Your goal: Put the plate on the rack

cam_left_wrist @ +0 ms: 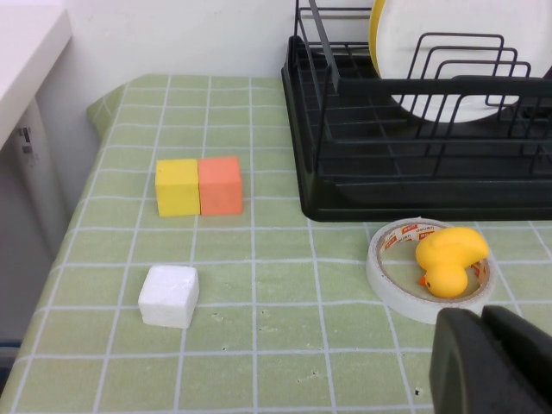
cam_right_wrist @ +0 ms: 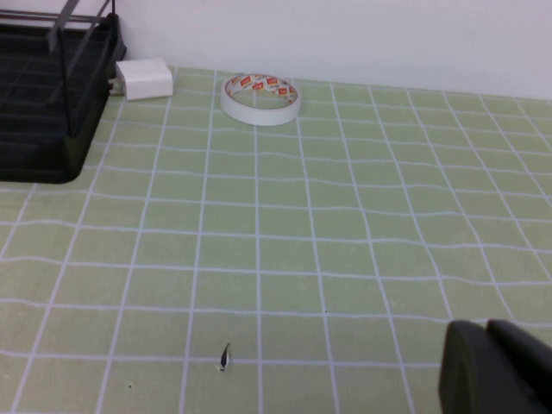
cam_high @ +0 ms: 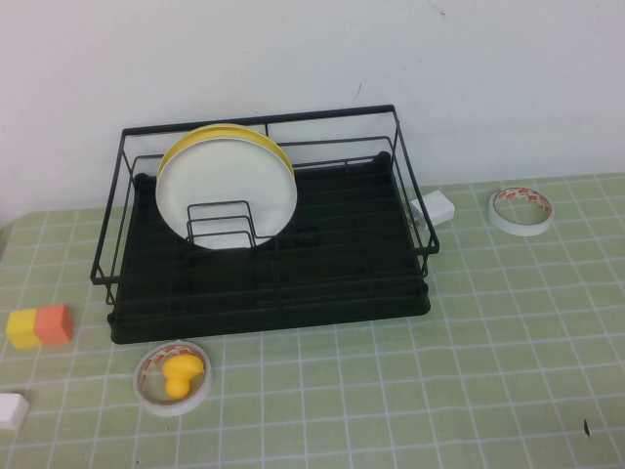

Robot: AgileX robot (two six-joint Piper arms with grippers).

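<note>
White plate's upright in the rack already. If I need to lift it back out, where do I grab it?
Grip the plate by its top rim, coming from above. It stands on edge in the rack, wire loops cover its lower face, and the yellow plate sits right behind.

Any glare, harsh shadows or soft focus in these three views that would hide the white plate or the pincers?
High view: even light, no glare; plate stands clear in the rack, neither arm showing. Left wrist view: left pincer is a dark, blurred shape at the corner. Right wrist view: right pincer likewise; table evenly lit, shadows faint.
</note>
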